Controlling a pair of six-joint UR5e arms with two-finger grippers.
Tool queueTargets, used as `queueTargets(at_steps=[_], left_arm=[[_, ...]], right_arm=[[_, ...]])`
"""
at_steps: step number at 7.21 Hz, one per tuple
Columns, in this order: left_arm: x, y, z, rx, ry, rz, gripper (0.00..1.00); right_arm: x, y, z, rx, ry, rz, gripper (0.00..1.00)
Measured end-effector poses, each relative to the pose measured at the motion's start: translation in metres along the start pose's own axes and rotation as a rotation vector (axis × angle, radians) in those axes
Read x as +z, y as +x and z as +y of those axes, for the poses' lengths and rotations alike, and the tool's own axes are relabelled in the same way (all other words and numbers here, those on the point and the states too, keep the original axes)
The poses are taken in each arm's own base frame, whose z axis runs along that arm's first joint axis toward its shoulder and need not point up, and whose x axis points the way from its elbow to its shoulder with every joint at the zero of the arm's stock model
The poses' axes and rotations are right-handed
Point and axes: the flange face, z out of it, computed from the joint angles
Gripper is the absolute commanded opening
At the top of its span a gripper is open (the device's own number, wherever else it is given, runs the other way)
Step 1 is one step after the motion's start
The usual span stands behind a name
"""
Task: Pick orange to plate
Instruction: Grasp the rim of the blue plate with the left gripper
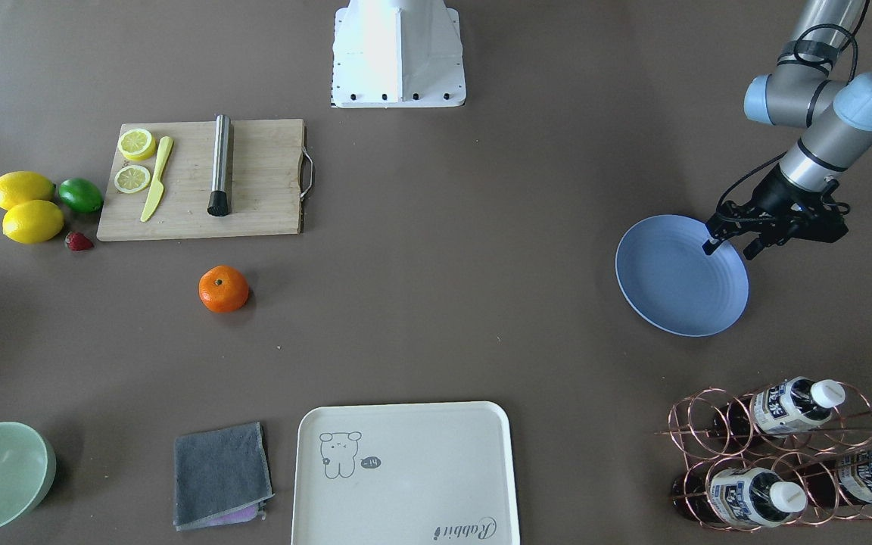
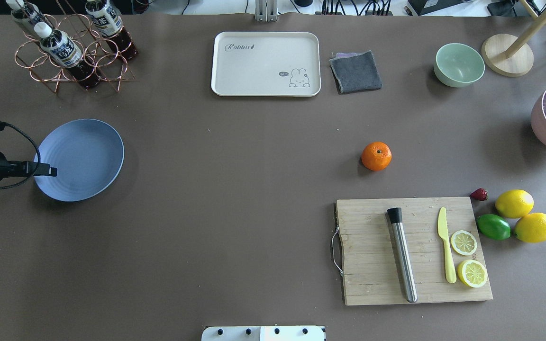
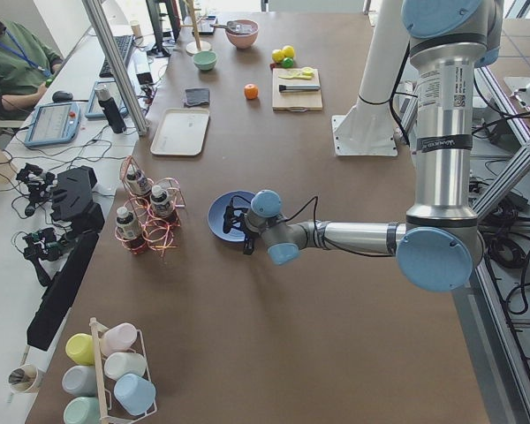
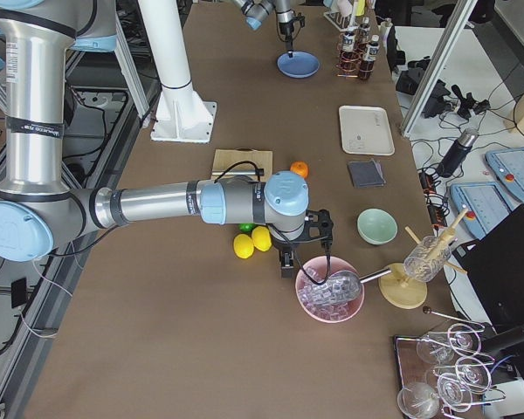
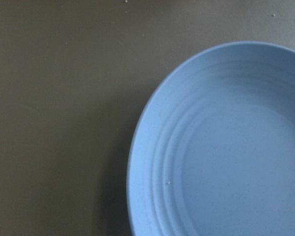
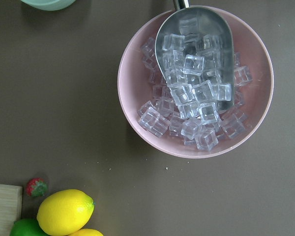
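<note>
The orange (image 1: 223, 288) rests alone on the brown table, just in front of the cutting board; it also shows in the overhead view (image 2: 376, 156). Far across the table lies the blue plate (image 1: 682, 276), with nothing on it (image 2: 81, 158). My left gripper (image 1: 730, 250) hovers over the plate's rim, open and holding nothing; its wrist view is partly filled by the plate (image 5: 226, 147). My right gripper (image 4: 306, 255) shows only in the exterior right view, above the table between the lemons and a pink bowl; it is open.
A wooden cutting board (image 2: 372, 279) carries lemon slices, a yellow knife and a metal muddler. Two lemons (image 2: 514, 203), a lime and a strawberry lie beside it. A pink bowl of ice (image 6: 196, 78), green bowl (image 2: 459, 64), grey cloth, cream tray (image 2: 254, 71) and bottle rack (image 2: 71, 52) line the far edge.
</note>
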Motion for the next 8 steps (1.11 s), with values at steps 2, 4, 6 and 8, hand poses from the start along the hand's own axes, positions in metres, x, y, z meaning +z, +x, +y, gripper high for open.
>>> queueTargets(at_steps=[2, 4, 6, 8], left_arm=[[0.000, 0.001, 0.000, 0.001, 0.003, 0.000, 0.00], [-0.001, 0.002, -0.001, -0.004, 0.005, 0.002, 0.00], [-0.018, 0.002, -0.012, -0.023, -0.016, 0.042, 0.00], [-0.072, 0.007, -0.048, -0.082, -0.036, 0.122, 0.00]], right_arm=[[-0.001, -0.001, -0.001, -0.002, 0.003, 0.000, 1.00], [-0.001, -0.001, -0.001, -0.003, 0.004, 0.000, 1.00], [-0.003, -0.003, -0.003, -0.009, 0.008, 0.000, 1.00], [-0.014, -0.020, -0.014, 0.010, 0.032, -0.001, 1.00]])
